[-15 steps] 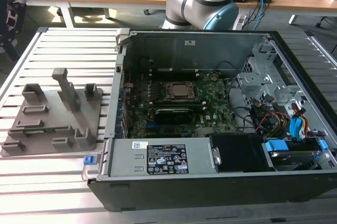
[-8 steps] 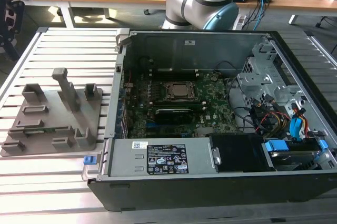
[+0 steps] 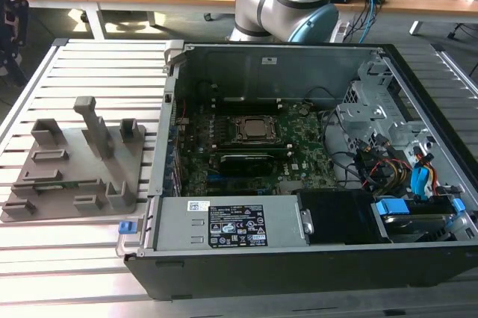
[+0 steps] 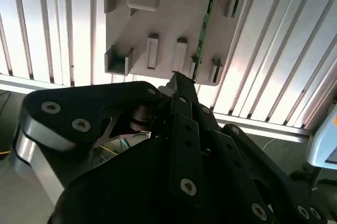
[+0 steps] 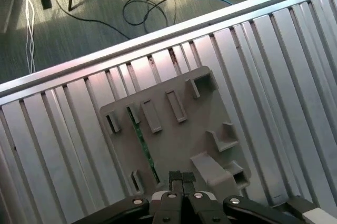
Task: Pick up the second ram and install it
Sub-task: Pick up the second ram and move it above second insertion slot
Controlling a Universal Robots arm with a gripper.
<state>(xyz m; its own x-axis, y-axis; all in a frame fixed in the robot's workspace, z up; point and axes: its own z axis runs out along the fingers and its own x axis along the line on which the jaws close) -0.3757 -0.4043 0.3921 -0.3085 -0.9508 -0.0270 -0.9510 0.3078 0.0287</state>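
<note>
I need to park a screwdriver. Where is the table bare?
In the exterior view the slatted table is bare above the grey tray and below it, by the blue clip. Crowded: the tray's posts and the open computer case.

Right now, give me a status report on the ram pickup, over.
Gripper shut, empty, over the grey tray. Second ram on edge in its tray slot, untouched. Nothing seen between them.
</note>
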